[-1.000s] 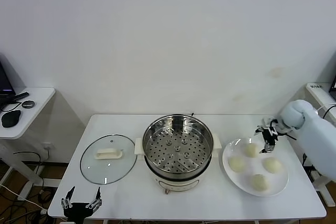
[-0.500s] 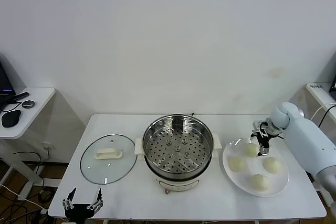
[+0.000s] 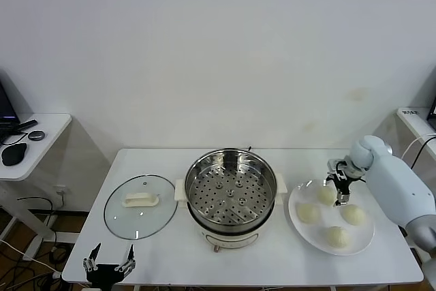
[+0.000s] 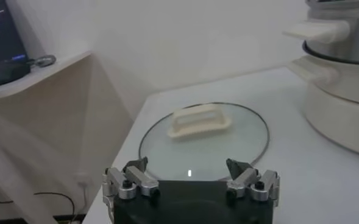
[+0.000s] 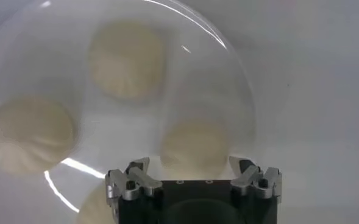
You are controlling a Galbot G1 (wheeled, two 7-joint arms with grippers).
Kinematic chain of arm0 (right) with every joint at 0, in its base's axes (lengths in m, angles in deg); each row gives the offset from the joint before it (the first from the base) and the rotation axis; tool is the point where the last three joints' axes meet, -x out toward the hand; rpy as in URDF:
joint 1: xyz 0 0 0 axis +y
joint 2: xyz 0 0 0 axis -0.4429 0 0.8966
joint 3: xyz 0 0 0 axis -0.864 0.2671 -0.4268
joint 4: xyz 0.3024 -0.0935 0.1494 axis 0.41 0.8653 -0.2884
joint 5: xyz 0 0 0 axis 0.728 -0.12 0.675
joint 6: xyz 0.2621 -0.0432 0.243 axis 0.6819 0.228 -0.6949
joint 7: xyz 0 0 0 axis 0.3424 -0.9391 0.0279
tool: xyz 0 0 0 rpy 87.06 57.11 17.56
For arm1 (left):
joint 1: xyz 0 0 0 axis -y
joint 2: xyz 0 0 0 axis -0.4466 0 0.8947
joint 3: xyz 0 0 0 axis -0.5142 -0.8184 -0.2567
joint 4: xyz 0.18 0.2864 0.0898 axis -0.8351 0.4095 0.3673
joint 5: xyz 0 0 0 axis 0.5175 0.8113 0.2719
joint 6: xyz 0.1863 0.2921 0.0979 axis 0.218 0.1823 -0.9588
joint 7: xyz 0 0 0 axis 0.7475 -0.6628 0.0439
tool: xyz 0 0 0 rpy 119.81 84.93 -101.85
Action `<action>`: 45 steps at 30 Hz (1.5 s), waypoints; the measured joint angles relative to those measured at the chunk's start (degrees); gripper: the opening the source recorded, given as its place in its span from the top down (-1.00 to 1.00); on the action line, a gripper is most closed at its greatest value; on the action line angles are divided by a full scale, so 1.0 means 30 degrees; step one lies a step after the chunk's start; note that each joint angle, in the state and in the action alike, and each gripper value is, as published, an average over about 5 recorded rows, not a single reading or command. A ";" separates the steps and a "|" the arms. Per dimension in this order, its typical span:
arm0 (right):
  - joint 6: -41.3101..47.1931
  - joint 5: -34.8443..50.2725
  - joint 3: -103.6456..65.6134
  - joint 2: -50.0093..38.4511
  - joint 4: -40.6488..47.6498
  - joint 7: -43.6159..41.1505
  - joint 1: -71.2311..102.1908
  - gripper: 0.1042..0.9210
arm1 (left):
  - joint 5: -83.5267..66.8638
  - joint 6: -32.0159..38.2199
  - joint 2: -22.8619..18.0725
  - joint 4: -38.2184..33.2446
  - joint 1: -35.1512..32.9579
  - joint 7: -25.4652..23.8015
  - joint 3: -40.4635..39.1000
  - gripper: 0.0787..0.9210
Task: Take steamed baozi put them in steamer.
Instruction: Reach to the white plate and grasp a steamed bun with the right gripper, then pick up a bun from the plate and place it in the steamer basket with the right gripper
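Right, landmark is the steamer [image 3: 231, 193], centre of the table [image 3: 272, 270].

Nearest: left gripper [image 3: 107, 266] hangs off the table's front edge, left of the steamer, fingers spread wide, holding nothing. Parked, looks like it's kept out of the way.

Glass lid [image 3: 140, 206] lies flat just left of the steamer, handle up. It's off, so the perforated basket is exposed and ready to load. Basket has nothing in it yet.

Right of the steamer: white plate [image 3: 361, 244] with four steamed baozi [image 3: 308, 213], spaced apart, which leaves finger room around each.

Right gripper [image 3: 338, 191] is over the bun on the plate's far side, the one farthest back from the front edge. In the wrist view that bun [image 5: 194, 145] sits between the fingers [image 5: 252, 176], jaws wide, not clamped. Can't tell if the pads touch dough. My read: lined up for the first grasp, nothing lifted.

Soft dough, so a hard squeeze would likely dent it.

No brands, labels or legible writing on anything.
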 measured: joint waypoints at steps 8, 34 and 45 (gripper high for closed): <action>0.0024 0.0058 -0.0081 0.0168 0.0182 0.0249 0.0016 -0.32 | 0.0069 0.0002 -0.0017 0.0066 0.0000 0.0035 -0.0043 -0.77; 0.0634 0.4266 0.3193 -0.0750 -0.1232 -0.0633 -0.3953 0.24 | 0.0285 0.0014 0.0085 0.0003 0.0427 0.0438 -0.0350 -0.77; -0.1731 0.9573 0.8315 0.2636 0.0402 -0.1440 -1.0628 0.24 | 0.0211 0.0078 0.0393 -0.0222 0.0647 0.0841 -0.0055 -0.77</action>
